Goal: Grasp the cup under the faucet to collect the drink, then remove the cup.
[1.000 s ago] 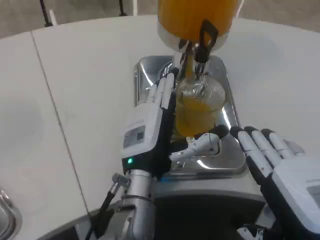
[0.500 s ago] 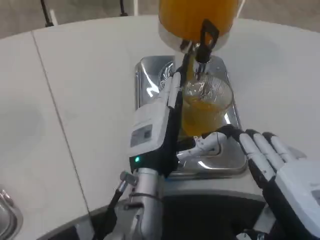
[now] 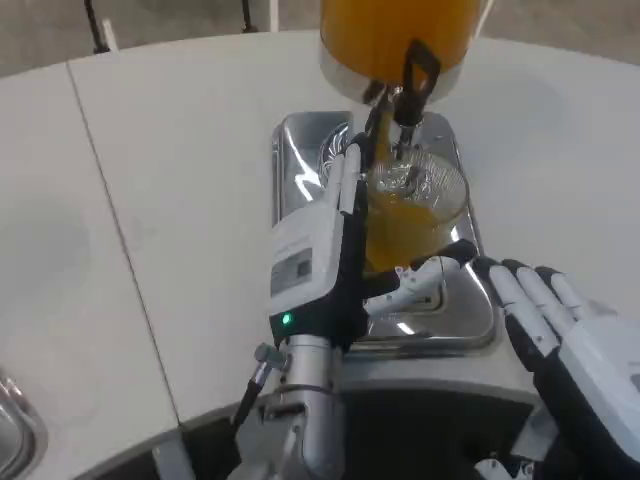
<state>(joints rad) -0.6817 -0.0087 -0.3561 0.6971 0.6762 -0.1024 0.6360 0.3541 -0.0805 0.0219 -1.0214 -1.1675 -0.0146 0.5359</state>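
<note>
A clear glass cup (image 3: pixel 412 212), more than half full of orange drink, stands over the steel drip tray (image 3: pixel 300 160) right below the black faucet (image 3: pixel 412 85) of the orange drink dispenser (image 3: pixel 400 35). My left hand (image 3: pixel 335 245) grips the cup from its left side, fingers pointing up along the glass and thumb (image 3: pixel 425 278) wrapped under its front. My right hand (image 3: pixel 560 335) hovers open at the lower right, fingers straight, just right of the tray and apart from the cup.
The white round table (image 3: pixel 160 200) spreads to the left and right of the tray. A seam (image 3: pixel 110 210) runs across its left part. A metal object (image 3: pixel 15 430) peeks in at the bottom left corner.
My left hand, holding the cup, has shifted a little to the right. The right hand has barely moved. The cup looks a bit tilted.
</note>
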